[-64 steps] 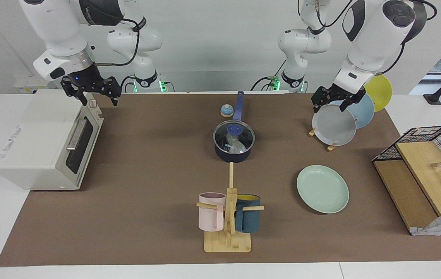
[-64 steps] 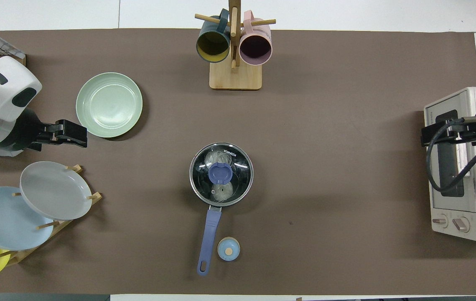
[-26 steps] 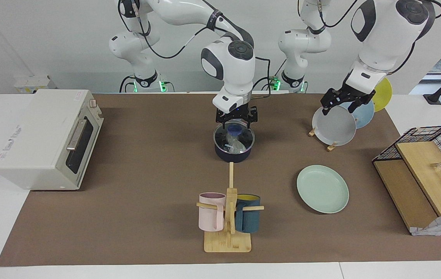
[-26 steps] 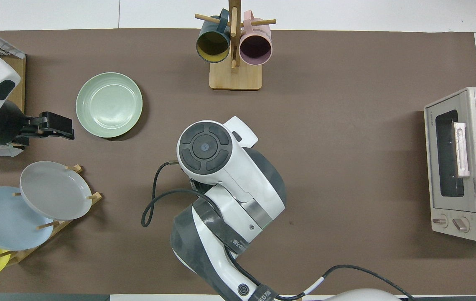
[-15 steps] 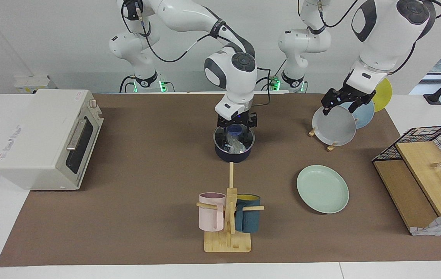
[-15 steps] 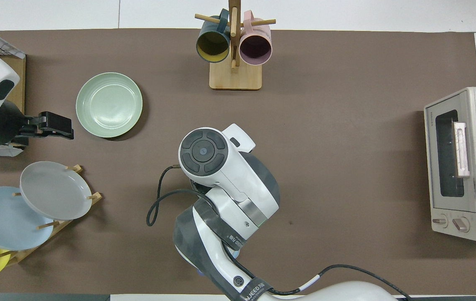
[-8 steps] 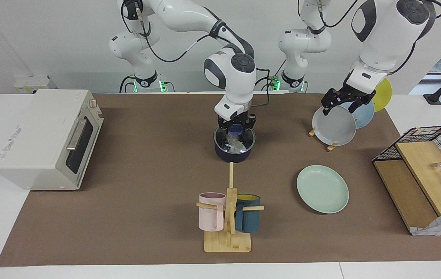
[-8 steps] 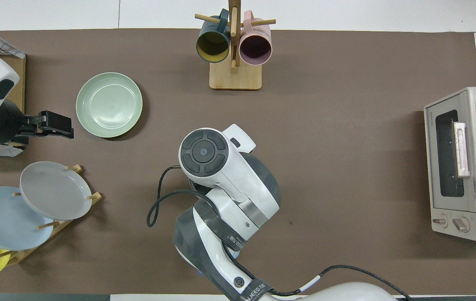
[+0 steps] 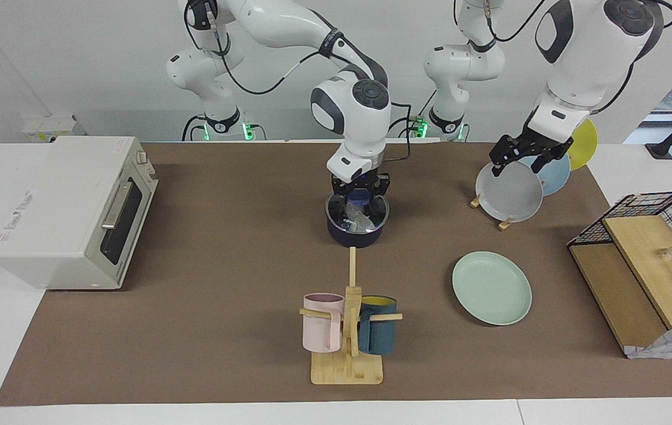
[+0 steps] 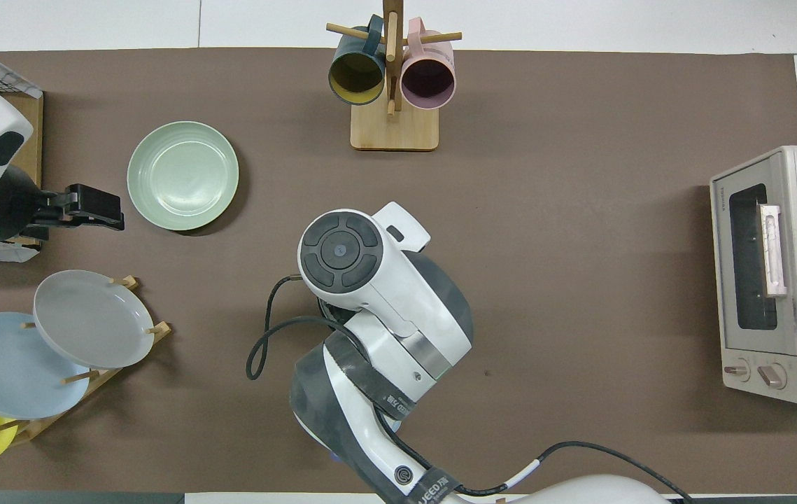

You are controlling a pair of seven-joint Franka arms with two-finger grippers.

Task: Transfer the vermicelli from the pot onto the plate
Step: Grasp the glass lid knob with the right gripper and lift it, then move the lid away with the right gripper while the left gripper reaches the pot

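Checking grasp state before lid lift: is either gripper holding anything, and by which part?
The right gripper is down at the blue knob of the lid on the pot; whether it has closed cannot be told. The left gripper holds nothing.

Readable marks
On the right arm [image 10: 398,392], the strap shows "JEED"; the toaster oven [image 10: 776,273] labels are unreadable.

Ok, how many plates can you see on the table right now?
4: the mint-green plate lies flat toward the left arm's end; grey plate, light blue plate and yellow plate stand in the rack, nearer the robots. None seems hidden.
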